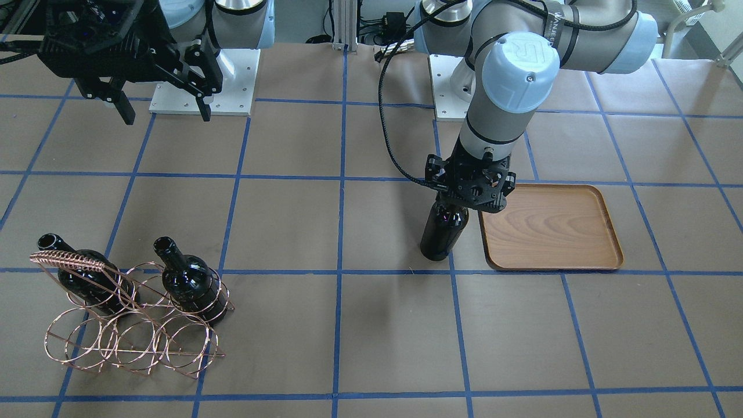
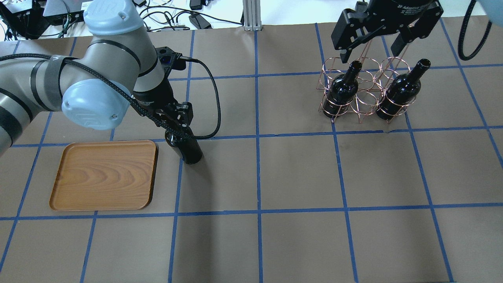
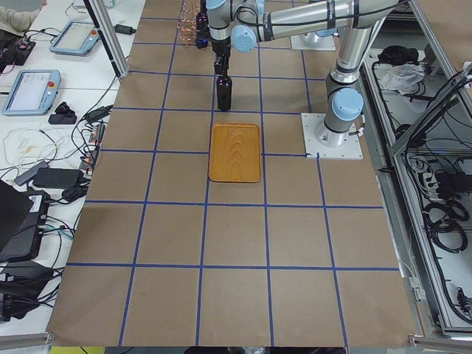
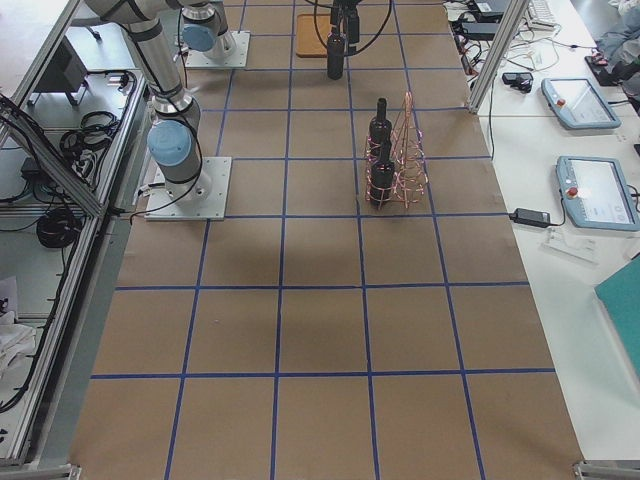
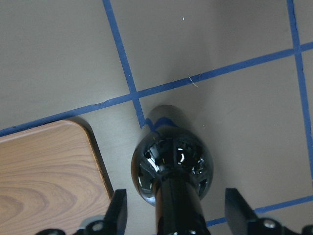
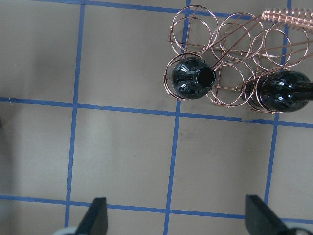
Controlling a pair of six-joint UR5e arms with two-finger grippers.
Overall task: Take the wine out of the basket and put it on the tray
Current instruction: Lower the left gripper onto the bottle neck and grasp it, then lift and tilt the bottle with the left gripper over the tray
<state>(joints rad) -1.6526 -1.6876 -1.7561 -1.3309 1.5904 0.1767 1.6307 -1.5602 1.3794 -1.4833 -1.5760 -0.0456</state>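
One wine bottle (image 1: pixel 444 229) stands upright on the table, just off the edge of the wooden tray (image 1: pixel 551 226). My left gripper (image 1: pixel 467 194) is over its top. In the left wrist view the fingers (image 5: pixel 119 208) flank the slim neck (image 5: pixel 178 205) with a gap on each side, so the gripper is open. Nothing lies on the tray (image 2: pixel 104 175). Two more bottles (image 2: pixel 342 88) (image 2: pixel 401 88) lean in the copper wire basket (image 2: pixel 363 84). My right gripper (image 2: pixel 371 51) hangs open and empty above the basket's far side.
Brown paper with blue tape lines covers the table. The two arm bases (image 1: pixel 203 81) (image 1: pixel 453 87) stand at the robot's edge. Cables and teach pendants (image 3: pixel 33 85) lie on side benches beyond the table.
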